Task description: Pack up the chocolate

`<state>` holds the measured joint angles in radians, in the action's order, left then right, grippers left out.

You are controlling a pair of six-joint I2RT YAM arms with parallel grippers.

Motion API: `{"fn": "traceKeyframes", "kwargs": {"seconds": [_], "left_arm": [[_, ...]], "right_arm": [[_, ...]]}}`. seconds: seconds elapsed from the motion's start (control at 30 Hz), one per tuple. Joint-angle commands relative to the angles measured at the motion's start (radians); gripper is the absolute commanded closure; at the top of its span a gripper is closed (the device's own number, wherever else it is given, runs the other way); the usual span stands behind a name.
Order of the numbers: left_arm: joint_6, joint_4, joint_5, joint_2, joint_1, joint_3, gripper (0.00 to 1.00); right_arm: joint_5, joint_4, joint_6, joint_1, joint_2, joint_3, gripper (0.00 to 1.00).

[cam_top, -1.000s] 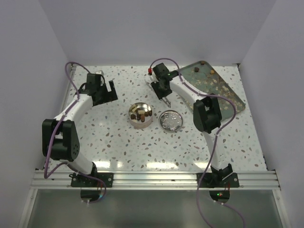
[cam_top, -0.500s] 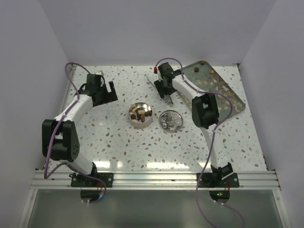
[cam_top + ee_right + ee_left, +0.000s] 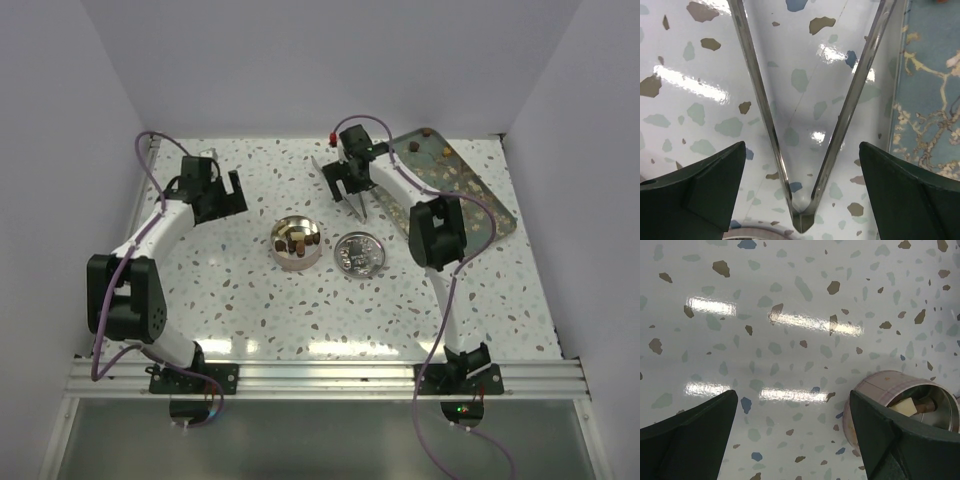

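Observation:
The round metal tin (image 3: 297,243) stands mid-table with chocolate (image 3: 295,240) inside, dark lumps and a pale one (image 3: 906,405). More chocolate (image 3: 411,146) lies on the patterned tray (image 3: 478,205) at the back right. My right gripper (image 3: 350,180) is open, pointing down over steel tongs (image 3: 355,198) that lie spread in a V (image 3: 760,100) on the table between its fingers, touching neither. My left gripper (image 3: 232,188) hovers open at the back left with nothing in it; the tin (image 3: 875,390) sits beside its right finger.
The tin's lid (image 3: 359,254) lies flat just right of the tin, its rim (image 3: 752,233) at the bottom of the right wrist view. The tray's edge (image 3: 935,100) runs along the right of that view. White walls enclose the table on three sides.
My right gripper has opened wide and shifted a little to the right. The tongs it held have sprung apart and now lie free on the table. The left arm has not moved.

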<state>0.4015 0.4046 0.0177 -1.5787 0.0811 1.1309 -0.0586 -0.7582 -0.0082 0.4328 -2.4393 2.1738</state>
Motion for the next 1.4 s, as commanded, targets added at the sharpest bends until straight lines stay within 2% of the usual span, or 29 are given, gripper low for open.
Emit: {"fn": "traceKeyframes", "kwargs": {"seconds": [0.0, 0.2, 0.37, 0.5, 0.63, 0.73, 0.9, 1.17, 1.37], "left_arm": [[-0.003, -0.047, -0.012, 0.057, 0.002, 0.010, 0.00], [0.003, -0.053, -0.073, 0.112, 0.005, -0.014, 0.00], [-0.007, -0.075, -0.162, 0.177, 0.038, -0.048, 0.00], [-0.018, -0.066, -0.231, 0.187, 0.121, -0.037, 0.00], [0.000, -0.075, -0.231, 0.171, 0.180, -0.023, 0.00], [0.023, -0.096, -0.208, 0.170, 0.210, -0.020, 0.00], [0.030, -0.177, -0.174, 0.215, 0.253, -0.048, 0.00], [0.031, -0.121, -0.165, 0.223, 0.273, -0.057, 0.00], [0.036, -0.132, -0.133, 0.244, 0.279, -0.091, 0.00]], "right_arm": [[0.011, 0.039, -0.004, 0.004, 0.176, -0.011, 0.02], [-0.013, 0.053, -0.009, 0.004, 0.462, -0.291, 0.02], [0.000, 0.065, 0.002, 0.004, 0.653, -0.612, 0.02], [0.028, 0.089, 0.106, 0.004, 0.810, -0.791, 0.02], [0.025, 0.180, 0.207, 0.004, 0.927, -0.982, 0.01], [0.011, 0.212, 0.275, 0.004, 0.947, -1.043, 0.03], [-0.020, 0.226, 0.287, 0.004, 0.893, -1.051, 0.19], [-0.046, 0.280, 0.258, 0.003, 0.765, -1.028, 0.41], [-0.063, 0.307, 0.241, 0.000, 0.708, -1.042, 0.48]]}}
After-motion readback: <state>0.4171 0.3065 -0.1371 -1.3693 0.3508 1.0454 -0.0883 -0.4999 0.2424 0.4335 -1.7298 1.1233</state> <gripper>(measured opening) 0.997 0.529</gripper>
